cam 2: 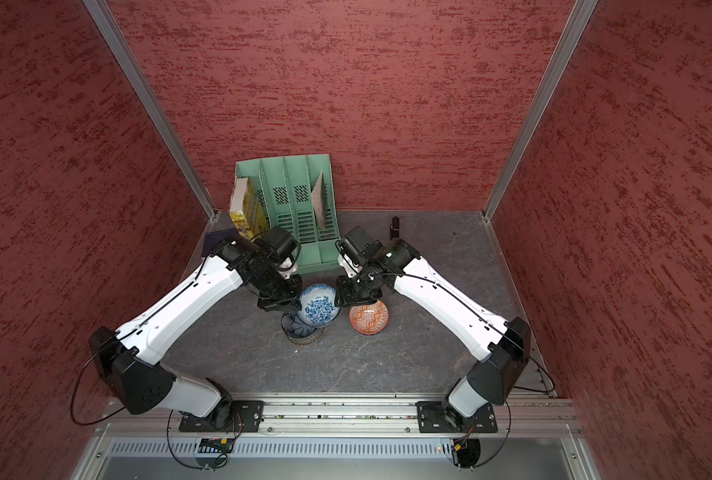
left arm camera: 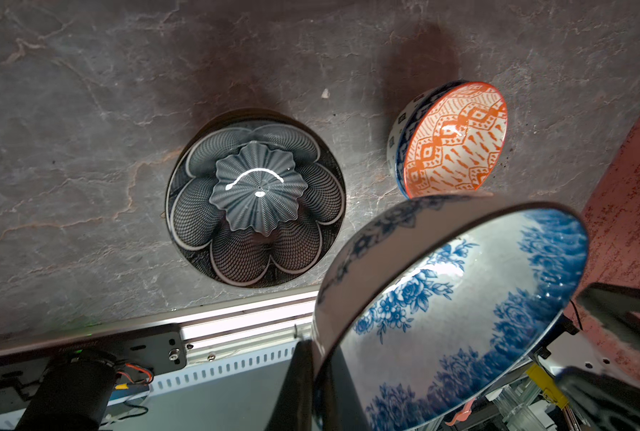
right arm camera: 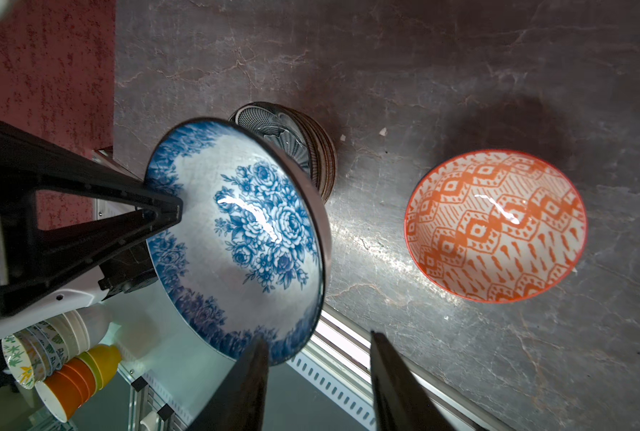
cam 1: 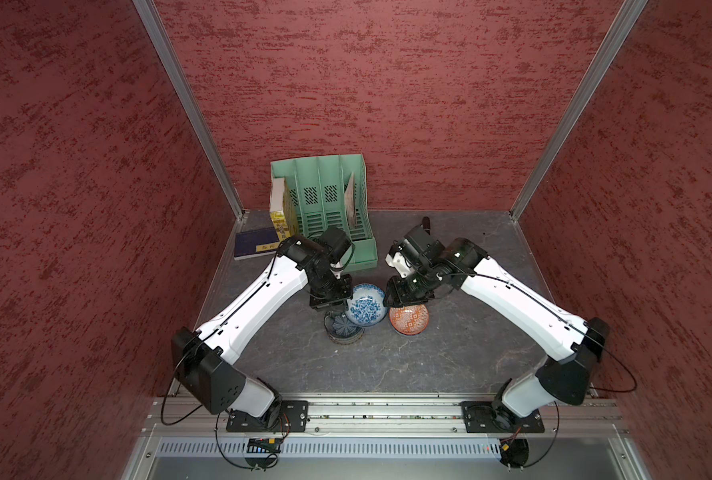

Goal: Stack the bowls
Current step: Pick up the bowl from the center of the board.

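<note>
A blue-white floral bowl (cam 1: pixel 365 304) (right arm camera: pixel 243 239) hangs tilted above the table, and my left gripper (left arm camera: pixel 314 373) is shut on its rim. Its far rim lies by one finger of my right gripper (right arm camera: pixel 316 339), whose jaws stand open with nothing between them. Under and beside the held bowl stands a stack of bowls (cam 1: pixel 343 330) (right arm camera: pixel 322 164), topped by the dark blue-grey petal-shaped bowl (left arm camera: pixel 255 197). The orange geometric bowl (cam 1: pixel 409 319) (cam 2: pixel 368 318) (right arm camera: pixel 497 227) sits alone on the table to the right, below the right wrist.
A green file rack (cam 1: pixel 329 208) with a yellow book (cam 1: pixel 281 216) stands at the back left, with a dark blue book (cam 1: pixel 256 245) lying beside it. A small black object (cam 1: pixel 426 222) is near the back wall. An aluminium rail (cam 1: pixel 387 411) runs along the front edge.
</note>
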You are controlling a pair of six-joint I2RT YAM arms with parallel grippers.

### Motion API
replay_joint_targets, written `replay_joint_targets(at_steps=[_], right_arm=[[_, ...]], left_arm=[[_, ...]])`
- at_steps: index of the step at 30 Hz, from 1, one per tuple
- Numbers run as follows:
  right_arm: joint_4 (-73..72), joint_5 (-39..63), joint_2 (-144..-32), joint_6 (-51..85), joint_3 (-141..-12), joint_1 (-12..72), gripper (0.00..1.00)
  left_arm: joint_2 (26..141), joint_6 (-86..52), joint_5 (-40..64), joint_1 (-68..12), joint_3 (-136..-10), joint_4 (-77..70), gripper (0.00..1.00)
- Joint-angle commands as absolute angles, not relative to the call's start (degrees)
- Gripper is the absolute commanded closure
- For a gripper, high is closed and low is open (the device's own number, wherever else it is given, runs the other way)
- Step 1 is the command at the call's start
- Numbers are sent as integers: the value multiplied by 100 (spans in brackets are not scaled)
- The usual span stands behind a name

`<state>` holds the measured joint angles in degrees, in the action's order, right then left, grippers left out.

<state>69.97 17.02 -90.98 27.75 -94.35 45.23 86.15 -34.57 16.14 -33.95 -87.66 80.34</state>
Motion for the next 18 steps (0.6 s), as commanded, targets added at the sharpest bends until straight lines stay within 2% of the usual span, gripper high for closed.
replay_joint_targets(at_steps=[1,11,18], right_arm=[[7236,1349,-9203,2843,-9690,4566,57],[7548,1032,-9533,2759,-9893,4566,77],[7529,1027,-9662,2717,-9917,4576,82]], left_arm=[[8730,-3274,1661,-3524,-9082,7860,100],[8801,-3265,1640,-3596,-9097,7852,100],[8803,-3276,1733,-3668,-9021,7783,100]])
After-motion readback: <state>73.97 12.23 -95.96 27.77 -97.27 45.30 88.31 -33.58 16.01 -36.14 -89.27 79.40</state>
